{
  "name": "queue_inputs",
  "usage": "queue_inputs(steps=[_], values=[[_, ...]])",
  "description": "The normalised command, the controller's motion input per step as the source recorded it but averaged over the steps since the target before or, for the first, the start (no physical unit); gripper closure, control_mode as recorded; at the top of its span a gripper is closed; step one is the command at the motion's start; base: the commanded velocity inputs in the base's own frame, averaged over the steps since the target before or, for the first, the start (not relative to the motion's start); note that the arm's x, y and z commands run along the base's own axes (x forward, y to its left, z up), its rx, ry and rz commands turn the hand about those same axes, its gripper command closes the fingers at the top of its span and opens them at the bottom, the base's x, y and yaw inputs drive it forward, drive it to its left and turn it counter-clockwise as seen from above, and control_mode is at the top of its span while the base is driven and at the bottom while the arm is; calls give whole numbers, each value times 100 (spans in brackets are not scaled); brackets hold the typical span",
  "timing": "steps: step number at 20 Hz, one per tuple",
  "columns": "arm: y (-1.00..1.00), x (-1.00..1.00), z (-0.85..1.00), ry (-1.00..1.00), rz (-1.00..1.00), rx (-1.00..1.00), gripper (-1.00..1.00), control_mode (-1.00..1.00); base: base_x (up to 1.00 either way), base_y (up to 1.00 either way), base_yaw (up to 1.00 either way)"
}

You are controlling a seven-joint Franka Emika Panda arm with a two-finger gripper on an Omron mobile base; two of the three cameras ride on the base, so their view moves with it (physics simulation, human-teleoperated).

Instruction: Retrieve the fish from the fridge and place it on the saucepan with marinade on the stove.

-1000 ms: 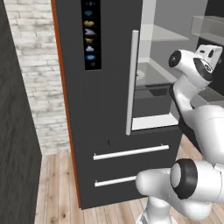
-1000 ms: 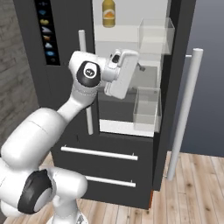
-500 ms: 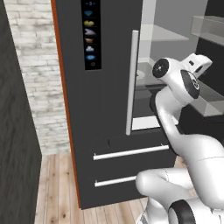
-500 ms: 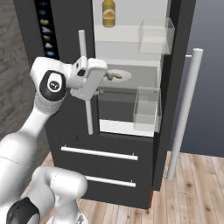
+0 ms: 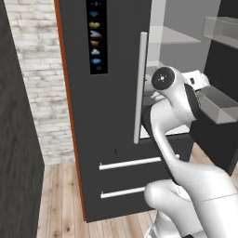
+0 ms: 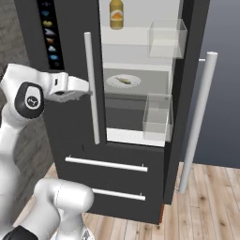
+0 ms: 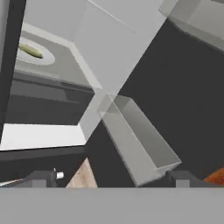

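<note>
The fridge (image 6: 70, 140) has its left door shut and its right door (image 6: 187, 93) swung open onto a white interior. The fish (image 6: 123, 80), small and olive-yellow, lies on a round white plate (image 6: 112, 82) on the middle shelf; the hand view shows the fish (image 7: 30, 51) at upper left. My gripper (image 6: 82, 87) is open and empty. It hovers in front of the shut left door beside its silver handle (image 6: 92, 89), left of the plate and apart from it. Its fingertips (image 7: 43, 177) stand wide apart. The saucepan and the stove are out of view.
An orange bottle (image 6: 116, 14) stands on the top shelf. Clear door bins (image 6: 157, 117) hang on the open door, one close ahead of the hand (image 7: 140, 140). Two drawers with silver bars (image 6: 105, 165) sit below. A brick wall (image 5: 42, 93) is at the left.
The arm has swung left across the fridge front. The open gripper moved from in front of the plate shelf to in front of the shut left door. The fish has not moved.
</note>
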Motion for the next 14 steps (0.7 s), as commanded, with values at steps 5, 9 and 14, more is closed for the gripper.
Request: queue_inputs(steps=[5,9,14], values=[[41,-5,0,0,16,30,-100,-100,0,0,0],[14,-18,2,0,24,27,-100,-100,0,0,0],[1,18,0,0,19,27,-100,-100,0,0,0]])
